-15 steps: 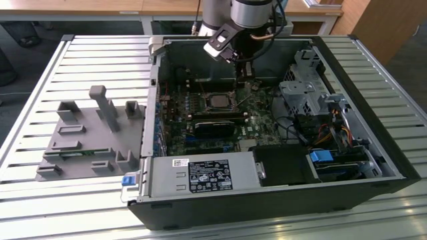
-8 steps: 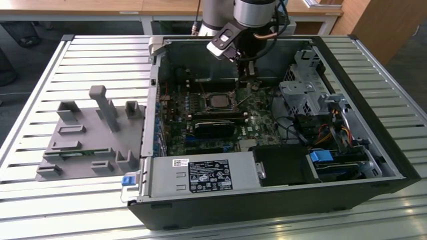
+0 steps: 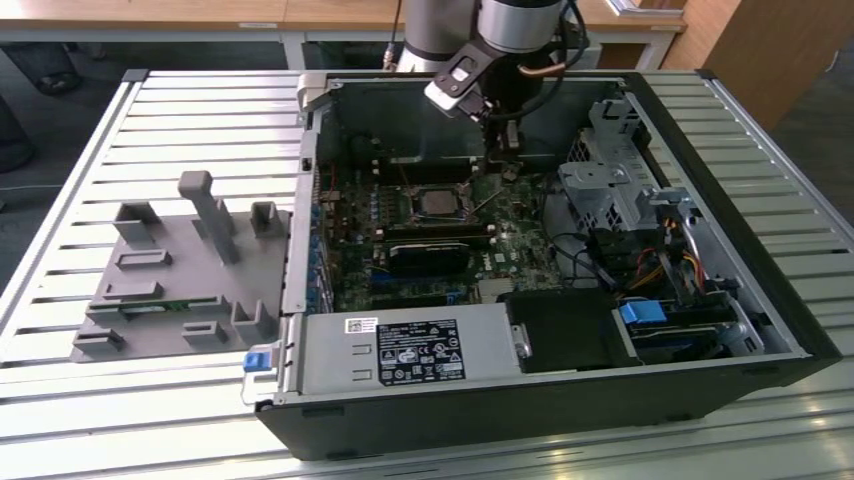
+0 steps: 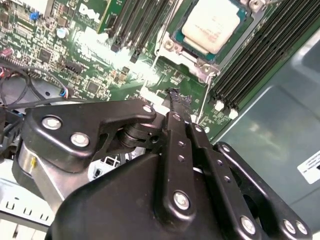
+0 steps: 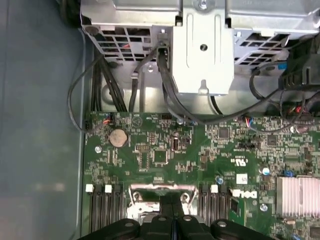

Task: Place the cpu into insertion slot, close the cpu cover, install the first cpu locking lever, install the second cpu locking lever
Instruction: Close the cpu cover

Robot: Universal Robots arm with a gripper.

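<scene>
Hand [image 4: 177,100] (pinched closed) near insertion slot [image 4: 176,35] holding nothing.

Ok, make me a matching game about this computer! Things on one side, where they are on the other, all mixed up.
Things:
1 cpu
2 round battery
3 grey rack

Places:
A on the slatted table, outside the case
B silver top up, between rows of long black slots
C on the green board, near black cables

Pairs: 1-B, 2-C, 3-A
</scene>
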